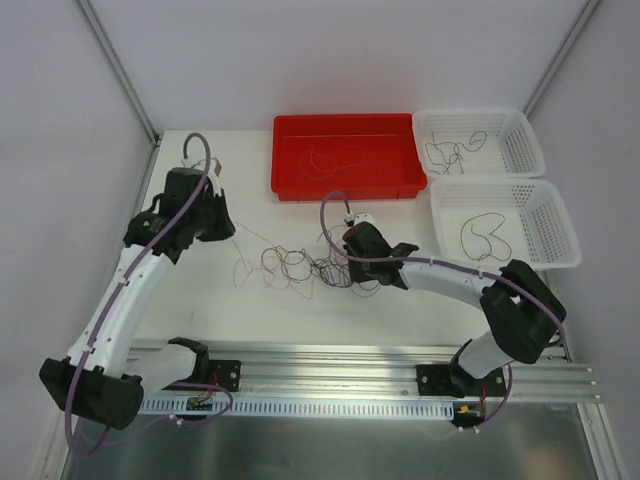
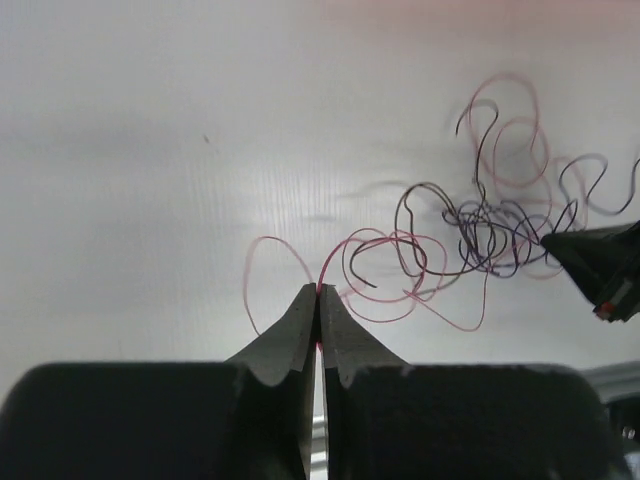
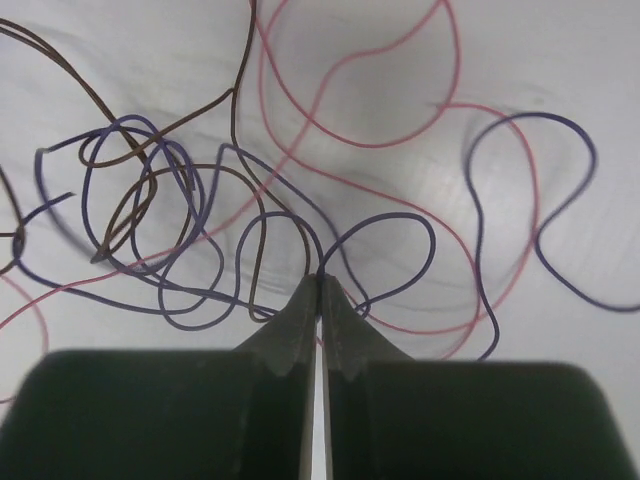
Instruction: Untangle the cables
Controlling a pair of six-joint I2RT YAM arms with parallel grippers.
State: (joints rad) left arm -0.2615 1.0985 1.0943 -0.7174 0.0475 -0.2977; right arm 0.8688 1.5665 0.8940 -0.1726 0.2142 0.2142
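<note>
The cables (image 1: 300, 268) lie in a loose tangle of purple, black and reddish strands on the white table between the arms. My left gripper (image 1: 232, 230) is left of the tangle. In the left wrist view it (image 2: 320, 290) is shut on a reddish strand (image 2: 265, 239) that runs to the tangle (image 2: 490, 230). My right gripper (image 1: 338, 264) is at the tangle's right side. In the right wrist view it (image 3: 320, 278) is shut on a purple strand (image 3: 391, 214), with brown and reddish loops around it. The right gripper's tip (image 2: 590, 265) also shows in the left wrist view.
A red tray (image 1: 345, 188) at the back holds one thin reddish cable (image 1: 335, 158). Two white baskets (image 1: 522, 145) (image 1: 556, 225) at the back right each hold dark cables. A metal rail (image 1: 330, 385) runs along the near edge.
</note>
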